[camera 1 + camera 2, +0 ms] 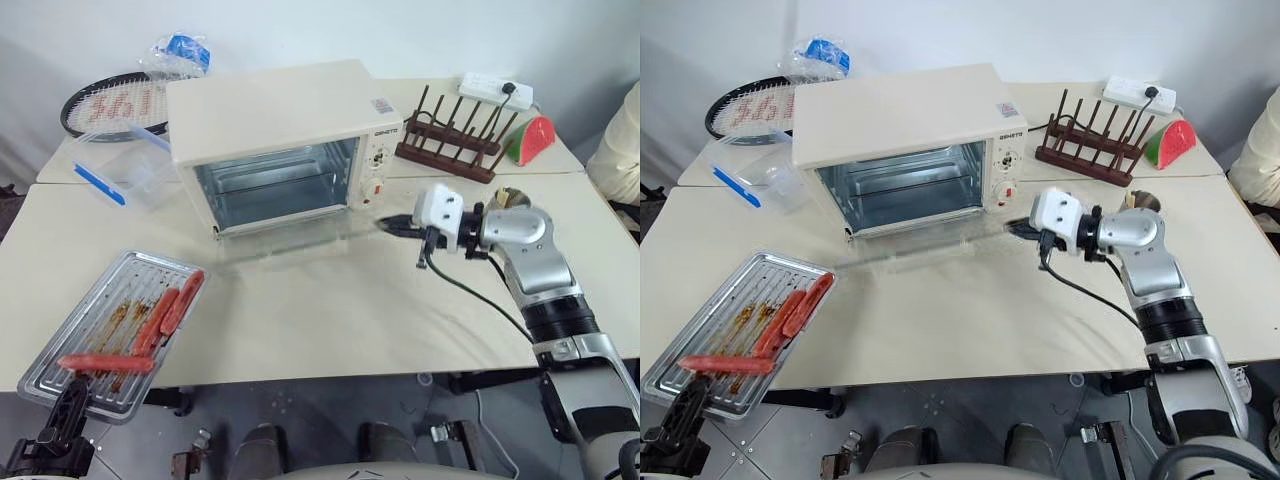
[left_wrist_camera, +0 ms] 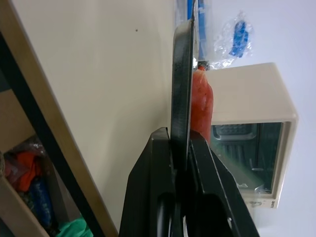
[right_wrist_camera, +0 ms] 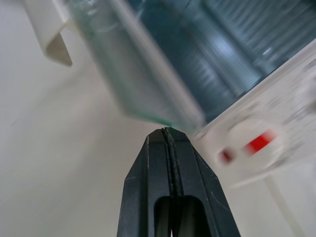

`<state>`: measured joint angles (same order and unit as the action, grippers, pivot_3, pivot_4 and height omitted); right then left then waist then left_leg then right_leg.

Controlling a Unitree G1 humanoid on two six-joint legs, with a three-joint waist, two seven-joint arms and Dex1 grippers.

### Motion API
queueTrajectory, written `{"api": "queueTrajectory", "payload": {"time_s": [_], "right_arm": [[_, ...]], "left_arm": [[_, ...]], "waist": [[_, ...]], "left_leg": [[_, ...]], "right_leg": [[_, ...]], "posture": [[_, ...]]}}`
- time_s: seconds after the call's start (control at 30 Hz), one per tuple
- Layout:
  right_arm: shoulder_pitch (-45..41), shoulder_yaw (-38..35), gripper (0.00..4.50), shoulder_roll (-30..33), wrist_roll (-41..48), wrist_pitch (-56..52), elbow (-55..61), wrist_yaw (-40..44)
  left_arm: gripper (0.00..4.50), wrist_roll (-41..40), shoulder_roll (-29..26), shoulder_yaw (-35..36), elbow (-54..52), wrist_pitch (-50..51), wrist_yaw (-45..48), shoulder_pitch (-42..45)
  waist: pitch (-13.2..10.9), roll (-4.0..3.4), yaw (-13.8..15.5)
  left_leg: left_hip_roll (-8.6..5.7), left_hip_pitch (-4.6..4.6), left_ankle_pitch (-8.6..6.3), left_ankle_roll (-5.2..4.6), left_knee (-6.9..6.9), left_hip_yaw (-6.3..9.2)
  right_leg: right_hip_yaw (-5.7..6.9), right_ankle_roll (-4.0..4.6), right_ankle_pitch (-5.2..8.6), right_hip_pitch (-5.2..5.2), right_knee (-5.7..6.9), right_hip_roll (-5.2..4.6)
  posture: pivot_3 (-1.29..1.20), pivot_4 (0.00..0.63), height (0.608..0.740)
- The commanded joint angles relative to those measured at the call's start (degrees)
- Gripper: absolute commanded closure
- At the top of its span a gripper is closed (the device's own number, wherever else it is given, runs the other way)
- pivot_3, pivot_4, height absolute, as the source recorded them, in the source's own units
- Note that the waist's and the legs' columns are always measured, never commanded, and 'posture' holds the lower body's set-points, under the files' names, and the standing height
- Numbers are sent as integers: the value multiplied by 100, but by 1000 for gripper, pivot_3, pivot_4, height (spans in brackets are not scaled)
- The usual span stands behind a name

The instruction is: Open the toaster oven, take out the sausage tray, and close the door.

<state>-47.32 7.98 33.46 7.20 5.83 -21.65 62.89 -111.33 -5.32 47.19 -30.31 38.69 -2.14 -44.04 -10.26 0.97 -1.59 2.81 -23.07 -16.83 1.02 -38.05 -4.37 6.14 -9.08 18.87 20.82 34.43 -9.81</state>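
While the left end effector (image 1: 62, 420) pinches the sausage tray (image 1: 110, 330) at the bench's near-left edge, the right end effector (image 1: 1025, 230), pressed together, sits beside the right end of the door (image 1: 915, 250), which lies flat, handle running crosswise, before the toaster oven (image 1: 905, 145).

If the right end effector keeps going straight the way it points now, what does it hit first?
Most likely the door. The shut right end effector aims at the right-hand corner of the open glass panel, close beside the toaster oven control panel. Depth is unclear, so it could just slip past that edge.
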Motion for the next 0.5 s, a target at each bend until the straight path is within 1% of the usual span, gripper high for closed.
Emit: {"api": "queueTrajectory", "payload": {"time_s": [0.03,0.37,0.5], "right_arm": [[-351,-217,4474,-48,167,-52,91,-15],[-1240,-215,4474,-355,96,214,-779,-198],[-1492,-257,4474,-489,60,319,-1002,-407]], "left_arm": [[4500,-167,15,-10,-47,-26,10,-127],[4500,-167,-107,-292,-109,62,-40,-158],[4500,-167,-506,-527,-92,268,-99,-106]], "waist": [[0,0,1],[0,0,-1],[-1,-1,2]], "left_leg": [[0,-1,0,0,0,0],[0,-12,-1,-1,0,-5],[3,-16,-1,0,2,-16]], "right_leg": [[0,0,0,1,1,0],[-2,0,0,14,17,1],[-12,0,0,33,34,2]], "posture": [[0,150,740],[0,150,740],[0,150,740]]}}
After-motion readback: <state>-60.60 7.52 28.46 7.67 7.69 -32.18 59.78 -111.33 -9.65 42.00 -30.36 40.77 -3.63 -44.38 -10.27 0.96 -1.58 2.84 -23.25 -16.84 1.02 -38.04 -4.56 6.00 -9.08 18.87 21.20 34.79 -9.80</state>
